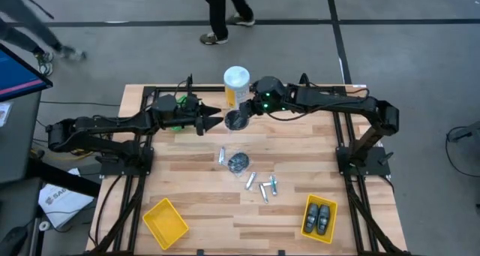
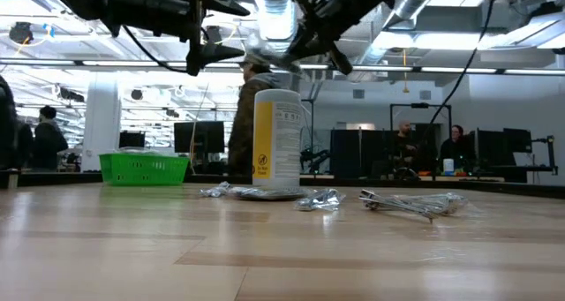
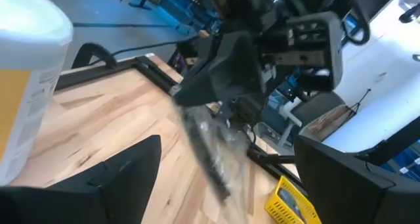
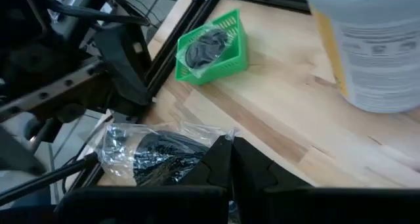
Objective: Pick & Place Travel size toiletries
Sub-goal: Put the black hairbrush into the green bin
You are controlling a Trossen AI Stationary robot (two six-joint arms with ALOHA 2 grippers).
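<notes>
My right gripper (image 1: 244, 116) is shut on a dark round disc in clear wrap (image 4: 156, 156), held above the table beside the white-and-yellow canister (image 1: 236, 84). My left gripper (image 1: 219, 115) is open, level with the disc and just left of it, touching nothing. A second dark disc (image 1: 238, 162) and several small silver tubes (image 1: 264, 188) lie flat on the wood at the table's middle. A third disc lies inside the green bin (image 4: 211, 48). Two dark oval pods rest in the right yellow bin (image 1: 319, 218). My right gripper pinches the wrapped disc at its edge (image 4: 197, 159) between the two fingers (image 4: 226, 165). The disc is lifted clear of the table and sticks out beyond the fingertips toward my left gripper, with loose clear wrap (image 4: 121, 140) around it.
The canister (image 2: 277, 142) stands upright near the far edge. The green bin (image 2: 144, 167) sits at the far left under my left arm. A yellow bin (image 1: 165, 222) with nothing in it sits near left. A person stands on the floor beyond the far edge.
</notes>
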